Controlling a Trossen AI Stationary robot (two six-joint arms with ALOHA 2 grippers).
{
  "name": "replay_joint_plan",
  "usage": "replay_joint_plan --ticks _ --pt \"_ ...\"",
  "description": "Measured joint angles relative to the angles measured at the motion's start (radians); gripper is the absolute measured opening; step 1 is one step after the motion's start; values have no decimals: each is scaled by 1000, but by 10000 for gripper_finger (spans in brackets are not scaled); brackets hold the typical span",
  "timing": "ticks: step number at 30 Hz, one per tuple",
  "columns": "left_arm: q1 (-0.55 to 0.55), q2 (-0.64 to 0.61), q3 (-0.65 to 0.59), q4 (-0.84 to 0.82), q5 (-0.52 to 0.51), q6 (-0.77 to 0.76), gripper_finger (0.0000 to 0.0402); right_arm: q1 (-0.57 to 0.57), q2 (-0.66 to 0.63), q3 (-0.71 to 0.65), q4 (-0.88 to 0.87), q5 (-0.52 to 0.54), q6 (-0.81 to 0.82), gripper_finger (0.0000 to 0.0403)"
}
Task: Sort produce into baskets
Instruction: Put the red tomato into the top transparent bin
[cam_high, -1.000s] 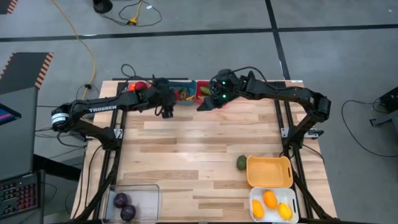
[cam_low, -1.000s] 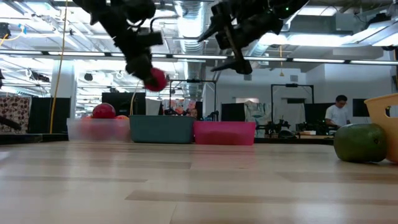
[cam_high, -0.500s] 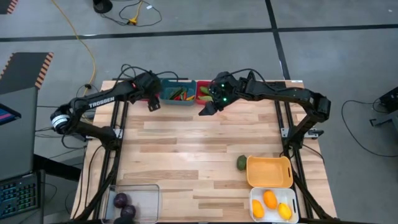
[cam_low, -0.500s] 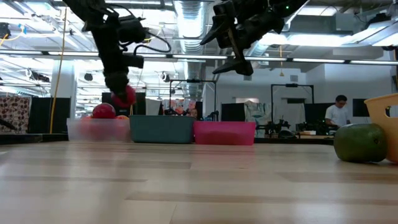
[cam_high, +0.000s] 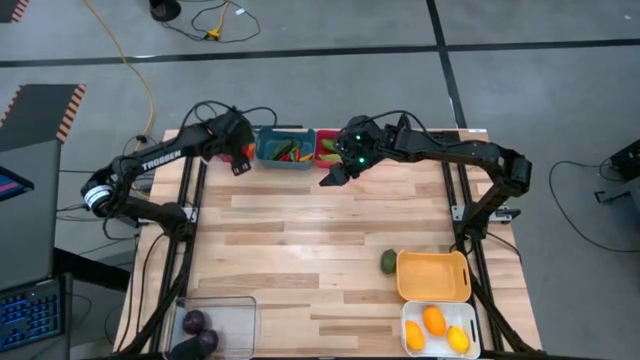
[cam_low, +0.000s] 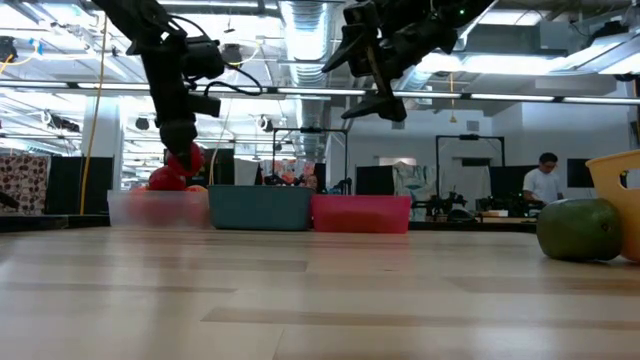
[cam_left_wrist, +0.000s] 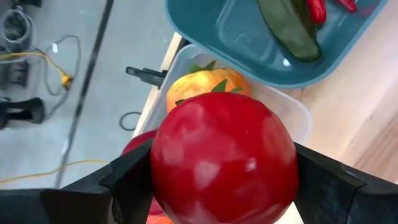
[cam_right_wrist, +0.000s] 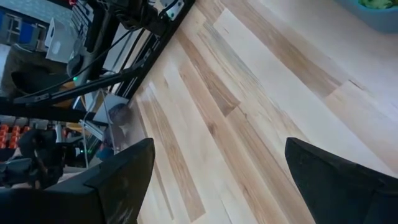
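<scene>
Holding the red tomato (cam_left_wrist: 224, 158) pinched in its jaws, your left gripper (cam_low: 182, 160) hangs over the pale grey bin (cam_left_wrist: 292, 115) at the surface's far left corner, just beside the teal bin (cam_left_wrist: 249, 53). Lower it a touch before you let go (an orange-yellow tomato (cam_left_wrist: 208, 84) and more red fruit already lie there), so it settles instead of bouncing out. Your right gripper (cam_high: 335, 174) waits, jaws spread and empty, near the far edge's middle.
</scene>
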Motion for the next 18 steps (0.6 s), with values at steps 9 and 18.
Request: replay_joint_plan --ticks 9,18 --pt "28 0 0 6 67 -29 293 0 0 0 0 0 0 386" --pt "27 0 0 9 67 -31 322 0 0 0 0 0 1 386"
